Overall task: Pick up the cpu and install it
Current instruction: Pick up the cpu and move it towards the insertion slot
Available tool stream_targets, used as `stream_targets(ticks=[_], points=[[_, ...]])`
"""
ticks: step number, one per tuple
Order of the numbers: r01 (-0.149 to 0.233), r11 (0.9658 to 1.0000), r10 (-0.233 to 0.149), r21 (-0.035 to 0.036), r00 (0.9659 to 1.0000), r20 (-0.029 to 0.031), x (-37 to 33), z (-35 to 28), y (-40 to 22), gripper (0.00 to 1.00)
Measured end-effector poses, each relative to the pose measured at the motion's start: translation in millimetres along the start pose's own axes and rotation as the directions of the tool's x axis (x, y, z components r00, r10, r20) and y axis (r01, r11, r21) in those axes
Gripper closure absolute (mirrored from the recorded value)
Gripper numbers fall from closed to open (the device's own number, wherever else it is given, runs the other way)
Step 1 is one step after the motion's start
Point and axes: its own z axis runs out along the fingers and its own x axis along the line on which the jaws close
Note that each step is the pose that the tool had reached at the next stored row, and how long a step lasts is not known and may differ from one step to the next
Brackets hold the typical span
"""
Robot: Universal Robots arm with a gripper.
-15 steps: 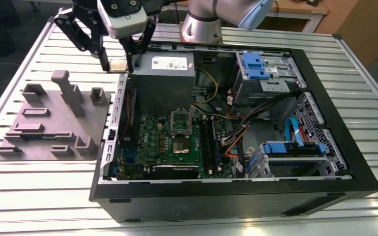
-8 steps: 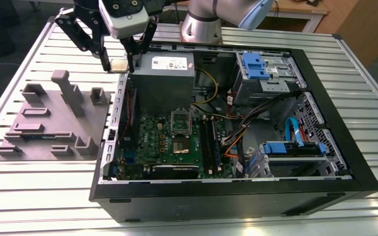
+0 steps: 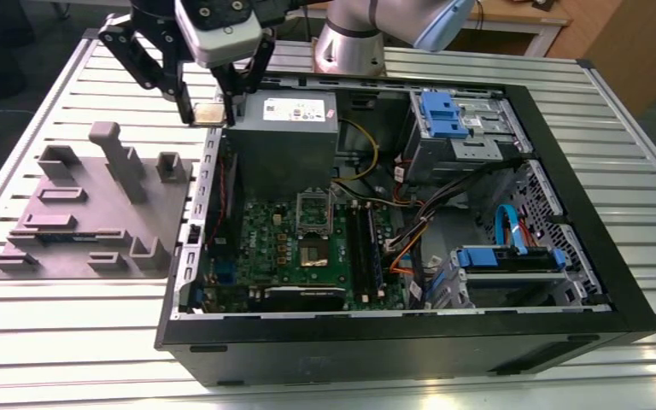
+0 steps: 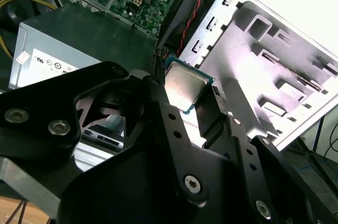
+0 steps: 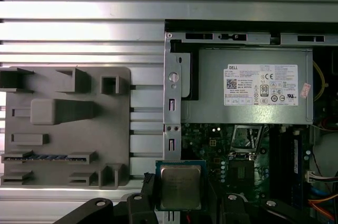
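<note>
Grips the cpu (image 3: 206, 114) by two opposite edges with the gripper (image 3: 206, 109), clenched on it. Hangs in the upper left of the exterior view, over the wall of the open computer case (image 3: 419, 346), between the grey fixture plate (image 3: 89, 213) and the grey power supply box (image 3: 288, 141). Looks small, flat and square in both wrist views: shiny silver top, darker greenish rim. Seems roughly level, though hard to judge. Stays well apart from the green motherboard (image 3: 266, 231).

Bright light; glare washes out the grey tray (image 4: 274, 60) in the second wrist view
</note>
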Motion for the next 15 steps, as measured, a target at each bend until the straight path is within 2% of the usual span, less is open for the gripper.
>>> stream_targets(ticks=[5, 15], points=[[0.000, 1.0000, 0.000, 0.0000, 1.0000, 0.0000, -3.2, 0.0, 0.0, 0.53], [0.000, 1.0000, 0.000, 0.0001, 1.0000, 0.0000, -5.1, 0.0, 0.0, 0.53]])
